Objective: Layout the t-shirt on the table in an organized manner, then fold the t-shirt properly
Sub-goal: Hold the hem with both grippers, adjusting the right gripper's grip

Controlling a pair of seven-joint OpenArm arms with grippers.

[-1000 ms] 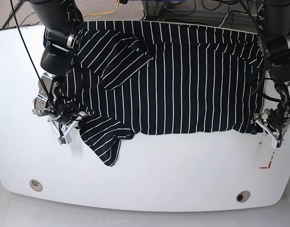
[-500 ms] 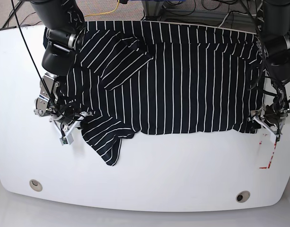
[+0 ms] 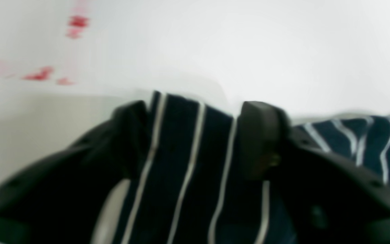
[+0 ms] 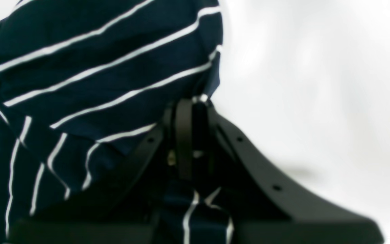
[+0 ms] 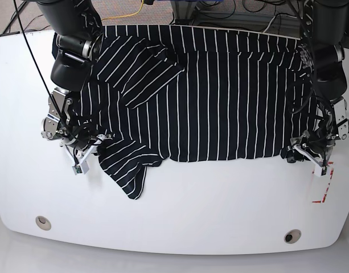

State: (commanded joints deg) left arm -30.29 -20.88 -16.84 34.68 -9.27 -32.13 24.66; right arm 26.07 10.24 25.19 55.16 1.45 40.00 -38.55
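One t-shirt (image 5: 202,94) — soft black cloth with thin white stripes — lies spread across the upper half of the base view, its top edge along the far rim of the desk (image 5: 180,216). Its body is mostly flat, stripes running top to bottom; at the upper left a flap is folded over with diagonal stripes, and at the lower left a rumpled sleeve reaches down to a rounded tip toward the middle of the glossy white top. The lower hem runs fairly straight from centre to right.

At the left of the base view the right pincer (image 5: 78,149) sits on the bunched cloth by that sleeve; its wrist view shows the right pincer (image 4: 190,112) with black fingers pressed together, striped fabric pinched between them and bulging above. At the lower right corner of the hem the left pincer (image 5: 310,153) meets the cloth; in its wrist view the left pincer (image 3: 195,108) has its two dark fingers apart with a band of t-shirt (image 3: 188,162) lying between them — whether they press on it I cannot tell, as that view is blurred.

Below the hem the desk is bare white, with two small round metal holes (image 5: 43,222) near the front rounded corners and a red mark (image 5: 321,196) at the right. Both arms hide the shirt's side edges.
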